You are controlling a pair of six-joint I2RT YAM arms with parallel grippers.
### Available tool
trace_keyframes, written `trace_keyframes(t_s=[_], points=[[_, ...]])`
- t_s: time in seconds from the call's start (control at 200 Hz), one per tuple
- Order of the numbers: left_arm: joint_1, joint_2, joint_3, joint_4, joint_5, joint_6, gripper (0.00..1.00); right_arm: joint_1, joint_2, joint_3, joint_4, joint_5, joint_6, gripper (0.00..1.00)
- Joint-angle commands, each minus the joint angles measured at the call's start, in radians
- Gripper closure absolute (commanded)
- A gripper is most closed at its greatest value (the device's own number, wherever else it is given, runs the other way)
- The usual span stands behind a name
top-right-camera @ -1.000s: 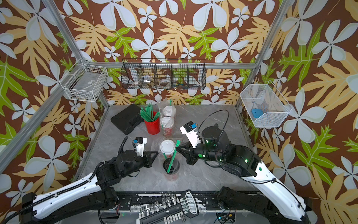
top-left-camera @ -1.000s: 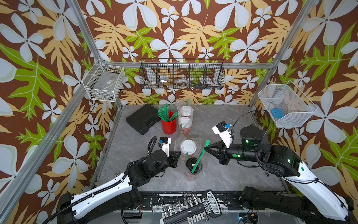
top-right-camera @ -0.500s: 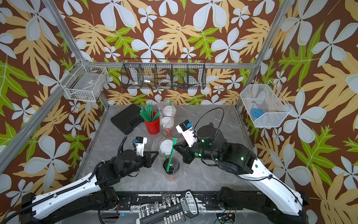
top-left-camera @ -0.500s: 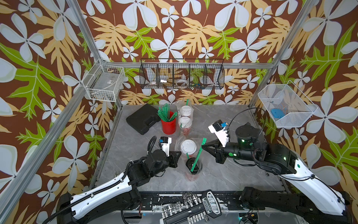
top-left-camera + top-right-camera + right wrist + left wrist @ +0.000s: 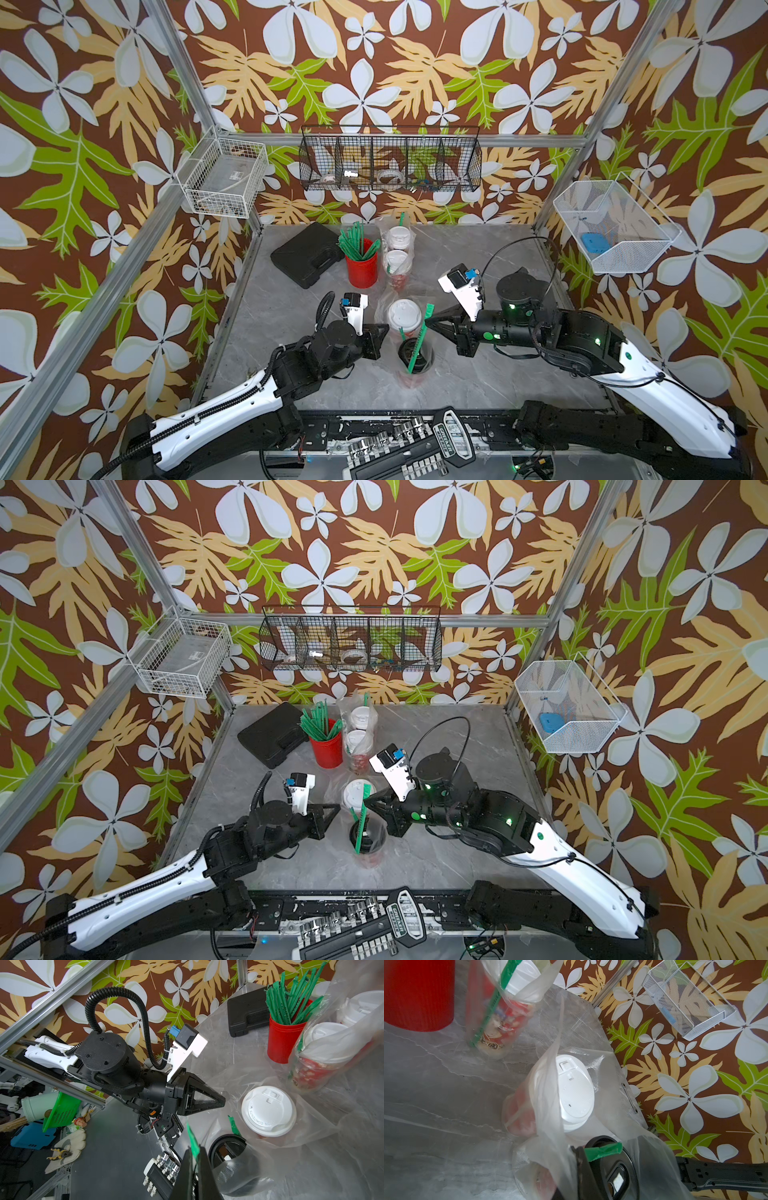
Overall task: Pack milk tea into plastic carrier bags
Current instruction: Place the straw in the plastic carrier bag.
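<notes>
Two milk tea cups stand in the near plastic carrier bag (image 5: pixel 384 301), one white-lidded (image 5: pixel 403 316) (image 5: pixel 357 793) (image 5: pixel 575 1093) (image 5: pixel 269 1110), one black-lidded (image 5: pixel 415 357) (image 5: pixel 612 1172) (image 5: pixel 226 1151). My left gripper (image 5: pixel 386 328) (image 5: pixel 336 808) (image 5: pixel 577 1178) is shut on that bag's left edge. My right gripper (image 5: pixel 428 322) (image 5: pixel 370 802) (image 5: pixel 194 1159) is shut on a green straw (image 5: pixel 419 340) (image 5: pixel 192 1142) that slants down above the black lid, not yet inside the bag. Two more white-lidded cups (image 5: pixel 399 249) (image 5: pixel 324 1043) sit in the far bag (image 5: pixel 384 228).
A red cup of green straws (image 5: pixel 361 266) (image 5: pixel 284 1041) stands left of the far bag, with a black case (image 5: pixel 307 253) beyond it. A socket set (image 5: pixel 407 453) lies at the front edge. Wire baskets (image 5: pixel 390 162) hang on the walls.
My right gripper has shifted left with the green straw, closer to the near cups, and the straw stands steeper. The left arm has not moved.
</notes>
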Motion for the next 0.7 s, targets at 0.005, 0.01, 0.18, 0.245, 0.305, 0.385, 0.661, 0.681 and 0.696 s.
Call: trace_keyframes(t_s=[0.005,0.01,0.18,0.245,0.305,0.385,0.661,0.681,0.696], points=[[0.000,0.004,0.011,0.022,0.006,-0.001,1.00,0.012,0.006,-0.006,0.029,-0.010,0.006,1.00],[0.000,0.004,0.011,0.023,0.007,-0.001,1.00,0.012,0.007,-0.006,0.029,-0.010,0.006,1.00],[0.000,0.004,0.018,0.025,0.012,0.002,1.00,0.027,0.021,-0.010,0.013,0.022,-0.009,1.00],[0.000,0.004,0.021,0.026,0.014,0.001,1.00,0.031,0.026,-0.009,0.005,0.032,-0.018,1.00],[0.000,0.005,0.021,0.029,0.014,0.001,1.00,0.035,0.028,-0.015,0.004,0.033,-0.025,1.00],[0.000,0.006,0.022,0.033,0.010,0.001,1.00,0.045,0.029,-0.031,0.007,0.037,-0.038,1.00],[0.000,0.029,0.025,0.025,0.002,-0.003,1.00,0.069,0.020,-0.126,0.045,0.040,-0.072,1.00],[0.000,0.031,0.025,0.024,0.000,-0.002,1.00,0.071,0.017,-0.135,0.049,0.039,-0.072,1.00],[0.000,0.031,0.025,0.023,-0.001,-0.003,1.00,0.071,0.015,-0.142,0.052,0.038,-0.074,1.00]])
